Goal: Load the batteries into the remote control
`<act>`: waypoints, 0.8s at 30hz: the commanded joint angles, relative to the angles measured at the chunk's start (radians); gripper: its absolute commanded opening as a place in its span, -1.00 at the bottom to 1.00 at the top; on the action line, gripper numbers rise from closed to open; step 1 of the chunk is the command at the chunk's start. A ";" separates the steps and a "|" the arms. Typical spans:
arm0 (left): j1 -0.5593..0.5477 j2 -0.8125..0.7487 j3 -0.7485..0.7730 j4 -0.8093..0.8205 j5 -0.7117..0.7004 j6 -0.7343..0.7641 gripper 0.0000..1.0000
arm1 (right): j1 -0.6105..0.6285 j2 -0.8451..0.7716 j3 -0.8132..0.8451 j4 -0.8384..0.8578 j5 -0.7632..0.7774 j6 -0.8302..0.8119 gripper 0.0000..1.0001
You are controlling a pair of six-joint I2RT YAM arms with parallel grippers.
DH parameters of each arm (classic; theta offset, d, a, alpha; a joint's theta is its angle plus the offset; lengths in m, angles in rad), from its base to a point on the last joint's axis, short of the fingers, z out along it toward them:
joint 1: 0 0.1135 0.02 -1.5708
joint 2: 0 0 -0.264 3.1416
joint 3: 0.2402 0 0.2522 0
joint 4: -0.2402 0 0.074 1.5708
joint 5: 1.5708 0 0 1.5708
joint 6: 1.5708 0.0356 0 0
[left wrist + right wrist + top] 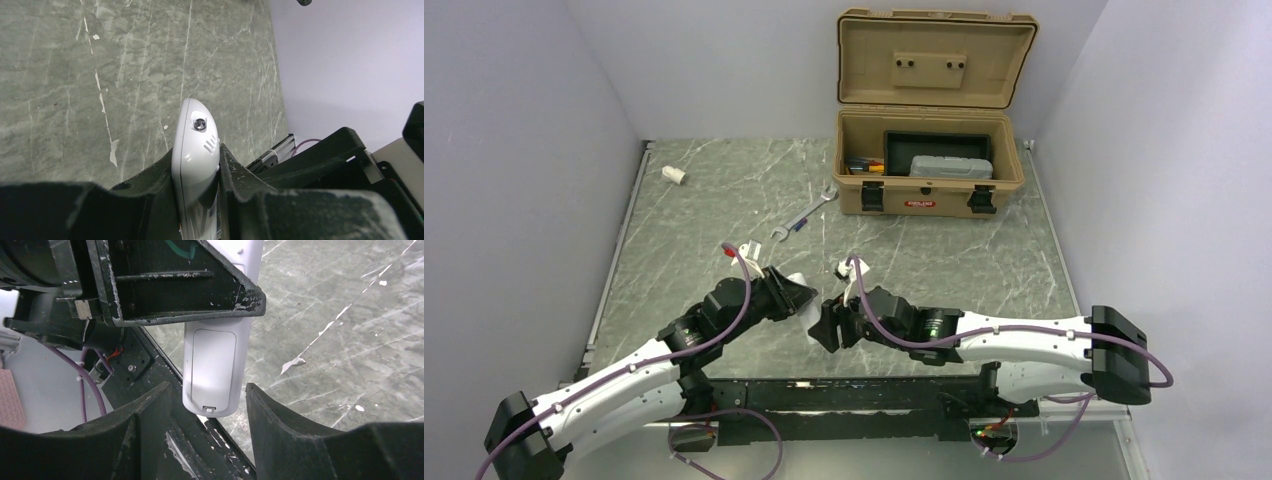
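My left gripper (197,167) is shut on the white remote control (196,150), which pokes out between its fingers above the table. In the top view the left gripper (796,297) and the right gripper (832,325) meet near the table's front edge, with the remote (812,312) between them. In the right wrist view the remote's (212,370) back faces me, with its battery cover closed and the latch at the lower end. My right gripper (207,405) is open, its jaws on either side of that end without touching it. No green batteries are in view.
An open tan toolbox (929,165) stands at the back right, holding a grey case and small items. A silver wrench (804,215) lies mid-table. A stubby white cylinder (673,175) lies at the back left. The black mounting rail (844,395) runs along the front edge.
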 commanded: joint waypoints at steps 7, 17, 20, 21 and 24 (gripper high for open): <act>0.003 -0.003 0.041 0.009 -0.011 0.028 -1.00 | -0.004 0.059 0.042 -0.007 -0.029 0.017 0.04; 0.003 -0.001 0.039 0.010 -0.010 0.030 -1.00 | -0.004 0.062 0.047 -0.009 -0.026 0.010 -0.17; 0.003 0.000 0.036 0.013 -0.011 0.029 -1.00 | -0.004 0.059 0.047 -0.011 -0.027 0.009 -0.21; 0.003 0.000 0.036 0.012 -0.011 0.029 -1.00 | -0.003 0.060 0.047 -0.014 -0.026 0.009 -0.21; 0.004 0.001 0.037 0.011 -0.012 0.031 -1.00 | -0.004 0.053 0.047 -0.017 -0.020 0.007 -0.21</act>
